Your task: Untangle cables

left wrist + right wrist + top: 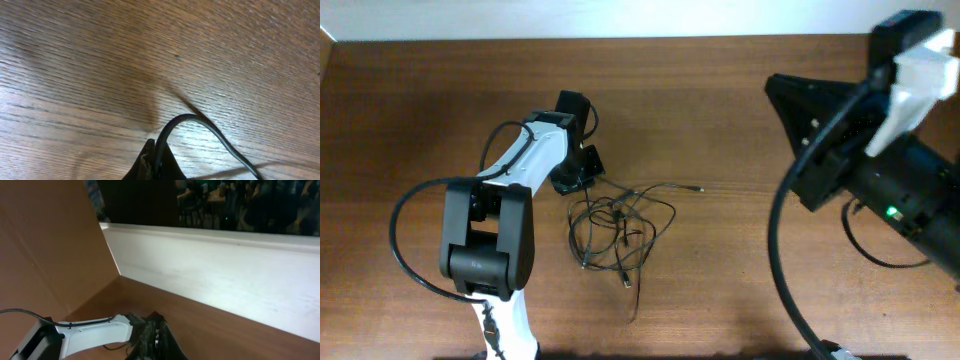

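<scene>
The cables [620, 225] lie as a loose tangle of thin black loops on the wooden table, with one end trailing right to a small plug [700, 188]. My left gripper [582, 180] is at the tangle's upper left edge. In the left wrist view its jaws [155, 161] are shut on one black cable [210, 131], which arches out of them and runs down to the right, just above the table. My right gripper [773, 84] is raised at the right, far from the tangle. Its jaws [157, 330] are shut with nothing in them.
The wooden table [740, 260] runs to a white wall [210, 265] at the back. A brown side panel [45, 245] stands at the left. The white left arm [85, 332] shows in the right wrist view. A thick black arm cable [782, 260] hangs from the right arm.
</scene>
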You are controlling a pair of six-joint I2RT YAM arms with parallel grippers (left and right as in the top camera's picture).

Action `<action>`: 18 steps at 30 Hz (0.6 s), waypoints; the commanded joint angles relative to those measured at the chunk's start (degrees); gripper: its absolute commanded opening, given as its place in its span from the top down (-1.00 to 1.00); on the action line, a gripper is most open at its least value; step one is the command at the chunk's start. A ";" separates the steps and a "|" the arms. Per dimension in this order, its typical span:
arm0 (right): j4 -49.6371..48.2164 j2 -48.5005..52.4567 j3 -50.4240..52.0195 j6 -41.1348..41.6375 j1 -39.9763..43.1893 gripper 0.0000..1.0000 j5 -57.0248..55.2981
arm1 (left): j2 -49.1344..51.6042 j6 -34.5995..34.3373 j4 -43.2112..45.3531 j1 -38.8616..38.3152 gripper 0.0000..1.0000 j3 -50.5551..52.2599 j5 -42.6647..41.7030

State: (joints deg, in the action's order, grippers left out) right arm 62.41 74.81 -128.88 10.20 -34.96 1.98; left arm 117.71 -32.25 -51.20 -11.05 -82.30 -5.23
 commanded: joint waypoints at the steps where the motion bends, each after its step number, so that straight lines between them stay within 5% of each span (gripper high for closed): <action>1: 3.50 1.51 -0.24 -1.84 0.22 0.92 -1.40 | 1.77 1.07 0.09 0.39 1.00 -0.24 1.84; 2: 5.64 2.05 -0.24 -1.84 0.22 0.92 -1.38 | 1.95 1.07 0.09 0.39 1.00 -0.24 1.81; 6: 20.72 6.99 0.11 -1.81 0.20 -0.01 1.05 | 4.50 1.07 -0.17 0.39 0.99 -0.24 1.62; 10: 30.91 13.40 0.46 -1.81 0.11 -0.18 5.20 | 4.66 1.11 -0.31 0.35 0.91 -0.26 -0.46; 15: 34.91 21.86 4.22 -1.81 0.11 -0.35 9.03 | 4.52 11.87 -13.27 3.19 0.07 -13.99 -6.10; 17: 34.86 23.80 6.56 -1.81 0.11 -0.54 8.98 | 4.52 12.66 -19.93 3.63 -0.58 -21.22 -6.12; 18: 34.73 24.48 7.23 -1.81 0.11 -0.80 8.96 | 4.52 12.63 -21.92 3.61 -1.00 -23.71 -6.14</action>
State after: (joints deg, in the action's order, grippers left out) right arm 96.95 97.97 -123.28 8.69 -34.96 9.82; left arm 122.58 -22.13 -69.49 -8.05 -98.70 -10.13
